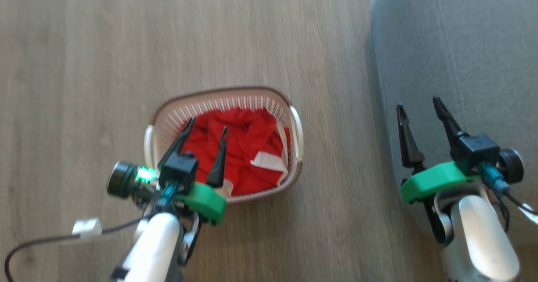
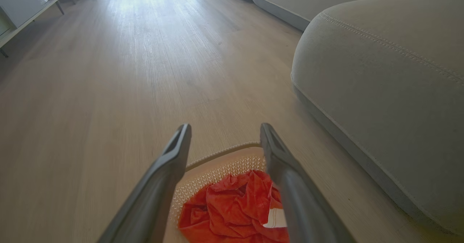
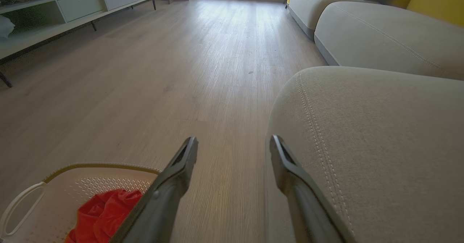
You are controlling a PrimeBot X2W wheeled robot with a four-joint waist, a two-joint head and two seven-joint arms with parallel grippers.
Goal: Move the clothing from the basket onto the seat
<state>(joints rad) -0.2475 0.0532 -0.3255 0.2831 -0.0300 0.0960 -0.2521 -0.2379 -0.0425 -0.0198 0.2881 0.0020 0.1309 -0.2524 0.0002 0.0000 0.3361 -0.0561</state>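
In the head view, the basket [image 1: 227, 92] sits on the wooden floor [image 1: 105, 42] at the centre of the frame, and the clothing [image 1: 248, 147] lies crumpled inside it, red with white trim showing at its lower right. The left gripper [image 1: 208, 124] hangs at the lower left over the near side of the basket, its two fingers spread wide above the fabric and holding nothing. The right gripper [image 1: 418, 102] is at the lower right, over the edge of the seat [image 1: 462, 42], which fills the upper right; its fingers are also wide apart and empty. A dark cable with a white tag [image 1: 86, 227] trails along the lower left.

In the left wrist view, the left gripper [image 2: 224, 127] stands wide open. The basket [image 2: 217, 154] and the clothing [image 2: 232, 206] lie between its fingers at the bottom centre, and the seat [image 2: 380, 72] bulks at the right.

In the right wrist view, the right gripper [image 3: 233, 141] is wide open and empty. The seat [image 3: 362, 127] is at the right. The basket [image 3: 90, 185] with the clothing [image 3: 101, 210] is in the lower left corner. A low cabinet [image 3: 54, 7] lines the upper left.
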